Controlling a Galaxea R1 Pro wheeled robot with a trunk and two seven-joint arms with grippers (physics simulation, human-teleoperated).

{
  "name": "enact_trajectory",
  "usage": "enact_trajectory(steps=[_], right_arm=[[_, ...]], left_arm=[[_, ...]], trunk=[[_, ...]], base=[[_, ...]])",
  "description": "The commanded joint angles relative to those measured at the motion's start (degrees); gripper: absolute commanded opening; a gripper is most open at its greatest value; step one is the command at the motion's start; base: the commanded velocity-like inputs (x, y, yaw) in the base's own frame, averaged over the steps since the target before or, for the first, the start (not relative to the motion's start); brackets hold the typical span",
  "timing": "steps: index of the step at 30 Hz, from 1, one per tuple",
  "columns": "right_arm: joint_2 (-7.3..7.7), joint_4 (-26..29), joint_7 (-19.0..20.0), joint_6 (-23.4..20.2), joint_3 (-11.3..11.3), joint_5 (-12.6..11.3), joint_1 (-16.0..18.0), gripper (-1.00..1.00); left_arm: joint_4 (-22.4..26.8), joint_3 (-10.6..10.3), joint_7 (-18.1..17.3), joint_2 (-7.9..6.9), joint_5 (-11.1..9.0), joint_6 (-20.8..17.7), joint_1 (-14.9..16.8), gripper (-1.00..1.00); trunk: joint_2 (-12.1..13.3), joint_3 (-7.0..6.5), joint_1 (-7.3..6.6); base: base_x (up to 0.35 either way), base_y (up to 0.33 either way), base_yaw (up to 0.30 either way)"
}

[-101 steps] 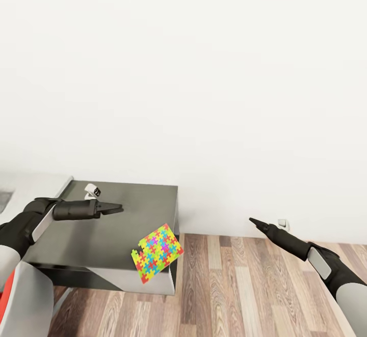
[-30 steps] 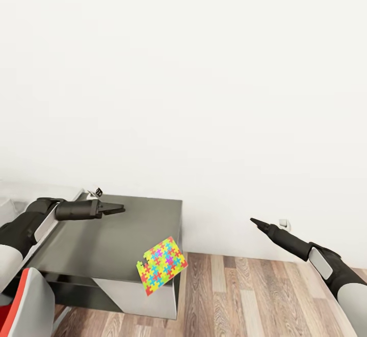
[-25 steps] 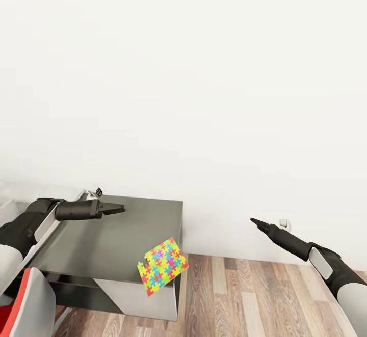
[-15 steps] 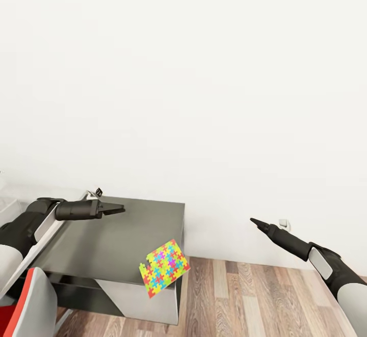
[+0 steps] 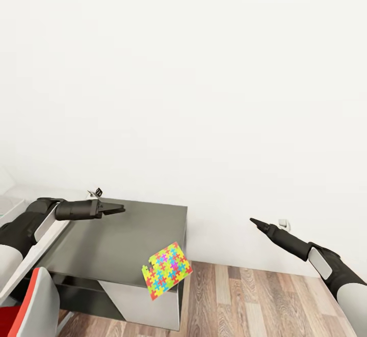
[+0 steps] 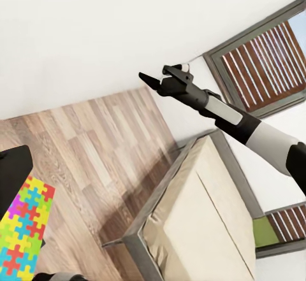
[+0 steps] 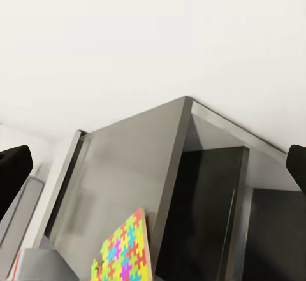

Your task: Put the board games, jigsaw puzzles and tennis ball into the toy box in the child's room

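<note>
One jigsaw puzzle [image 5: 168, 269], a thin multicoloured sheet, overhangs the near right corner of the table's low dark grey section [image 5: 127, 232]. The same jigsaw puzzle [image 6: 22, 230] appears in the left wrist view and, as a tilted sheet [image 7: 124, 250], in the right wrist view. My left gripper [image 5: 116, 208] hovers open and empty over the dark top, up and to the left of the puzzle. To the right, my right gripper [image 5: 253, 221] hangs over the floor, open and empty, clear of the table. The toy box, board games and tennis ball are out of view.
A red and grey chair [image 5: 30, 306] stands at the lower left, against the table. A small black and white part of my left gripper shows at the table's back edge. Wood-plank floor [image 5: 265, 301] lies open to the right. The bed [image 6: 197, 217] and a dark-framed window [image 6: 268, 64] appear in the left wrist view.
The whole picture has drifted, so the camera moved: table and puzzle now sit slightly further right and lower. Both arms hold the same pose, empty.
</note>
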State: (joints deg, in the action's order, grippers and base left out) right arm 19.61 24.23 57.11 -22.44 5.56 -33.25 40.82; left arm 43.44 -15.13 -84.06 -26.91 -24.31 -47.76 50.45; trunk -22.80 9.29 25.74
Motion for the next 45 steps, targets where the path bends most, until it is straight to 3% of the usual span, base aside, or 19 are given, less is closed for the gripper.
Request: enact_trajectory(steps=[1, 45], right_arm=[[0.00, 0.0, 0.1, -0.5, 0.1, -0.3, 0.0, 1.00], [0.08, -0.1, 0.1, -0.5, 0.1, -0.3, 0.0, 1.00]], left_arm=[[0.0, -0.3, -0.1, -0.07, -0.3, -0.6, 0.1, 1.00], [0.0, -0.4, -0.4, -0.07, -0.3, -0.5, 0.1, 1.00]], trunk=[[-0.1, 0.03, 0.04], [-0.1, -4.17, 0.04]], base=[[0.000, 0.000, 0.063], [0.000, 0.000, 0.036]])
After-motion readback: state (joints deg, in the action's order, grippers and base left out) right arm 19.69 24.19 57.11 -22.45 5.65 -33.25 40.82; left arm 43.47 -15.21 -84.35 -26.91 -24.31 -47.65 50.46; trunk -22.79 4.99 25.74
